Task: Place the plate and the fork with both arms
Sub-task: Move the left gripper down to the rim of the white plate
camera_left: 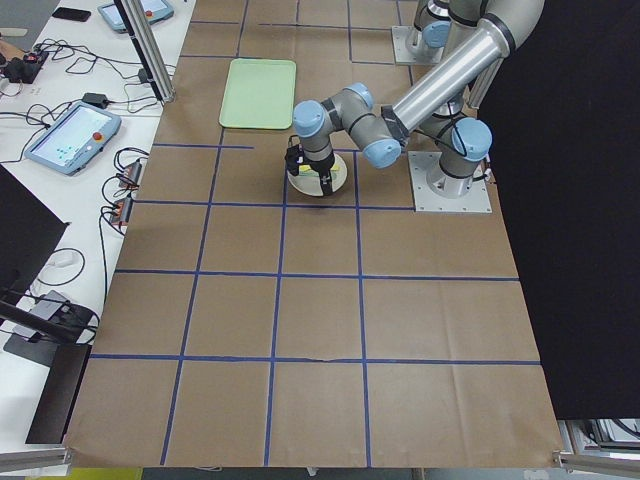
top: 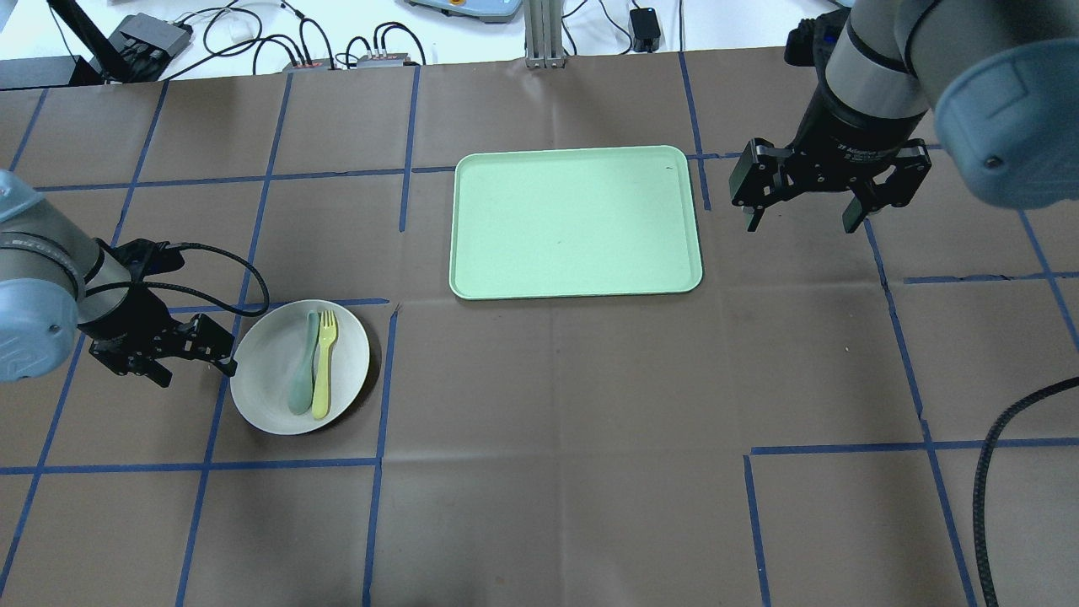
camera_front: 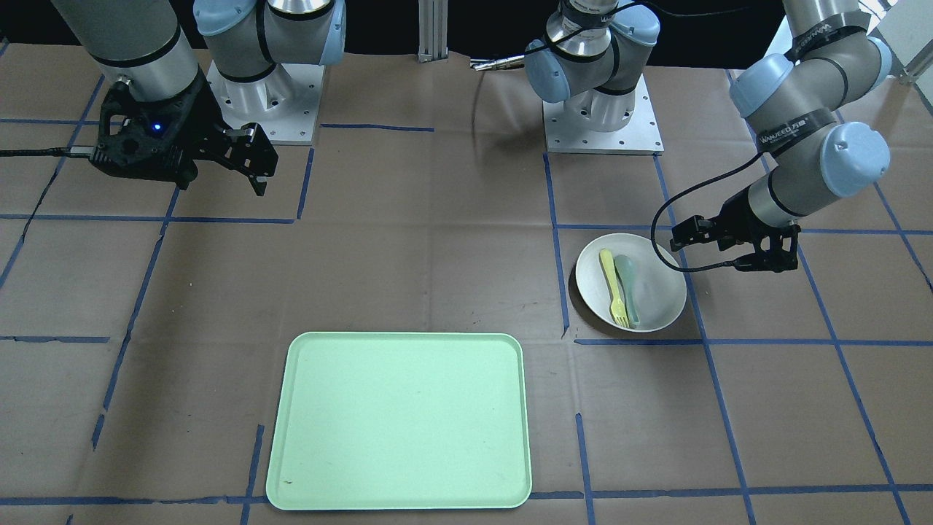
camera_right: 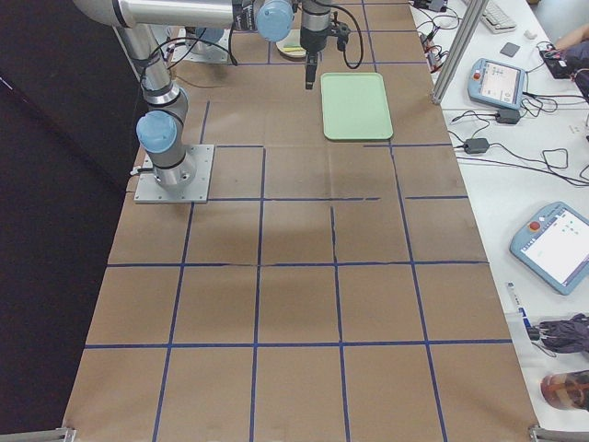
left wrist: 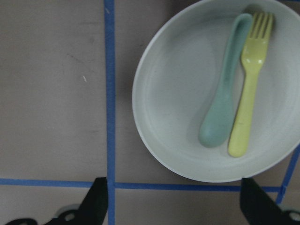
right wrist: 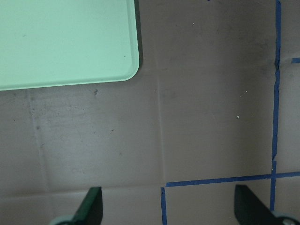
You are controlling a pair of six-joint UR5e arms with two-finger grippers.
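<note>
The left hand (top: 200,375) is hanging open, its two fingers spread wide and gripping nothing. The plate (top: 261,379) is sitting flat on the worktop (top: 548,421) just beside this hand, its rim reaching in near one fingertip; whether they are touching cannot be told.

The fork (top: 324,364) is lying inside the plate, on the half farther from the left hand. Its long axis is running roughly crosswise to the line between the left fingers. In the left wrist view the tines are pointing away from the fingers and the handle end is lying nearer to them. A grey-green spoon (top: 303,371) is lying close alongside the fork, on the side nearer the hand and almost parallel to it, but turned the other way, with its broad bowl at the end near the fingers.

The right hand (top: 799,223) is also hanging open and empty, over bare worktop, with a corner of the light-green tray (top: 577,219) just beside it. The plate and fork are lying well apart from this hand, beyond the tray.
</note>
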